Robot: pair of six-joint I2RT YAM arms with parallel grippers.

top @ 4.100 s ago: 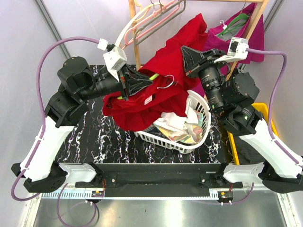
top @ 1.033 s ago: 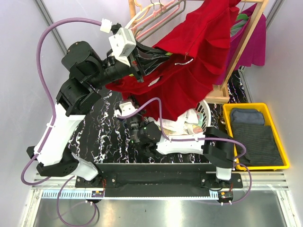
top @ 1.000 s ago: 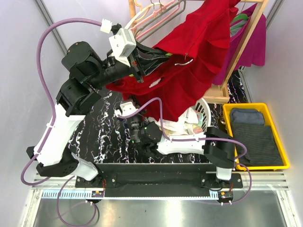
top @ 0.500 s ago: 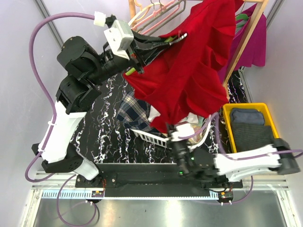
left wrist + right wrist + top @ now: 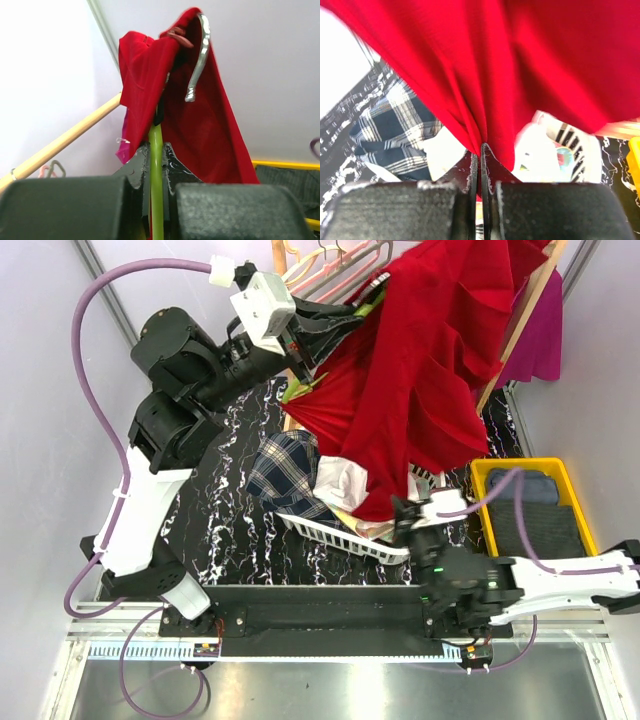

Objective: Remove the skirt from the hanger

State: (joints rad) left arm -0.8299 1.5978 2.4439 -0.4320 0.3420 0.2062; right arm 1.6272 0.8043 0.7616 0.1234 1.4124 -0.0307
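Left fingers clamp the thin green plastic hanger high; the red fabric skirt drapes from it, lower fold pinched between the right fingers above a white plastic basket.

Red skirt, green hanger — navy plaid cloth

Hanging skirt curtains space over basket; wooden rack close behind; bare tabletop left of basket passable
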